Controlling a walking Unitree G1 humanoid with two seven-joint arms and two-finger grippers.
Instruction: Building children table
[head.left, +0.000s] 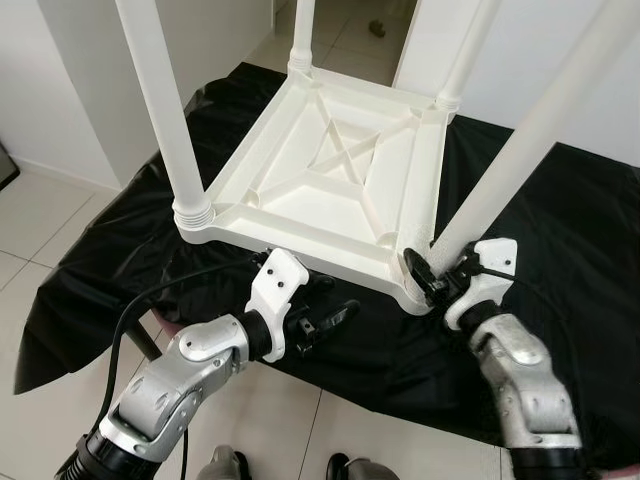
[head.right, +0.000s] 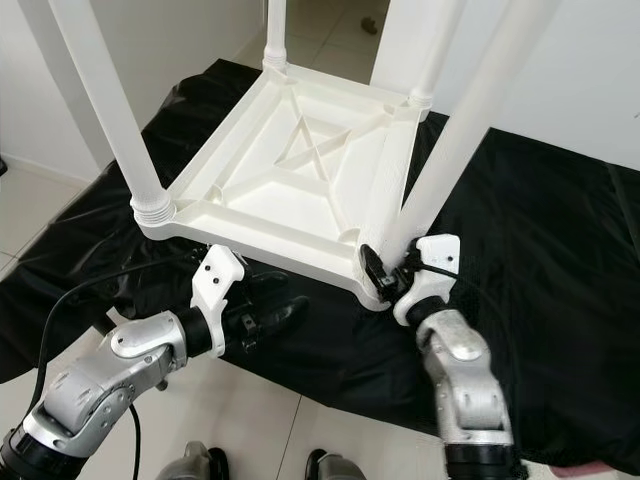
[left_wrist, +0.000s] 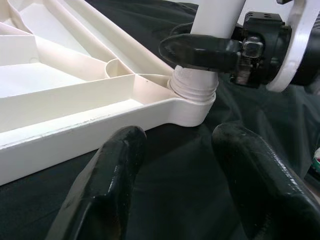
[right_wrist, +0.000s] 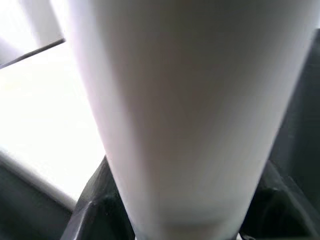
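Four white plastic legs up on upturned white ribbed plastic table (head.left: 330, 170), centre frame, on black plastic sheet (head.left: 560, 260). Right claw (head.left: 432, 272) pinching tilted near-right leg (head.left: 520, 150) just above its socket, long axis leaning upper right. Left claw (head.left: 325, 322) spread, empty, just below near edge. No readable writing.

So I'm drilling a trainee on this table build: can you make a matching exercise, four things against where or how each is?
Things:
1. right hand
2. left hand
3. tabletop
4. black sheet

States:
A. upside down, legs pointing up
B. open, above the sheet beside the near edge
C. spread under the table
D. shut on the near-right leg

Pairs: 1-D, 2-B, 3-A, 4-C
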